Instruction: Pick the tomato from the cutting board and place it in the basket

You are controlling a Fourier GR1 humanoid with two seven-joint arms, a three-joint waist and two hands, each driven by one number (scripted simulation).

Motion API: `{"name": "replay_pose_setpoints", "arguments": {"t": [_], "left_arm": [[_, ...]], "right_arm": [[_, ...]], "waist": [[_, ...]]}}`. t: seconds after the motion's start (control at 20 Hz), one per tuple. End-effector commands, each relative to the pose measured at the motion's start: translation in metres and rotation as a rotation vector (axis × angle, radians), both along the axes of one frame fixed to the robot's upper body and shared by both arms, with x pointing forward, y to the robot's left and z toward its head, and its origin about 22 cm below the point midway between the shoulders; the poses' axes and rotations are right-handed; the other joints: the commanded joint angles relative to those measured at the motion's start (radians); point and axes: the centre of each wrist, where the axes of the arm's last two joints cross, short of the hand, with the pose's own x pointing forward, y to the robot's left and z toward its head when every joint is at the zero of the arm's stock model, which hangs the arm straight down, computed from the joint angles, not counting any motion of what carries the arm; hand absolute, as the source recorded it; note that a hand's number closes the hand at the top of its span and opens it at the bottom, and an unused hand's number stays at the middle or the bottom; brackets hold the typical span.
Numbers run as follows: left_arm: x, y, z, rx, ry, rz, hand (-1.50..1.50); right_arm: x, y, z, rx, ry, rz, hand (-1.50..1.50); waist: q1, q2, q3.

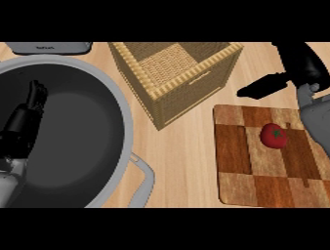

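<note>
A red tomato (273, 135) lies on the wooden cutting board (240, 166) at the right. The wicker basket (196, 78) stands tilted at the top middle, its inside showing nothing. My right hand (298, 68) hovers beyond the board's far edge, above and right of the tomato and apart from it, thumb pointing left, fingers relaxed and holding nothing. My left hand (25, 119) shows at the left over the large pan, fingers straight and pointing up.
A large dark pan (74, 132) with a grey rim and a handle (145, 171) fills the left side. A grey object (49, 48) sits at the top left edge. Bare wooden counter lies between pan, basket and board.
</note>
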Motion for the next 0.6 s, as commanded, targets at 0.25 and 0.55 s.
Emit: {"name": "replay_pose_setpoints", "arguments": {"t": [0.25,0.55], "left_arm": [[0.002,0.001,0.012,-0.008,0.003,-0.068,0.0],[0.002,0.005,0.016,-0.006,0.019,-0.081,0.0]], "right_arm": [[0.005,0.001,0.089,-0.306,0.458,0.151,-1.5],[0.008,-0.027,0.084,-0.344,0.616,0.128,-1.5]], "waist": [[0.013,0.009,0.006],[0.009,0.015,0.009]]}}
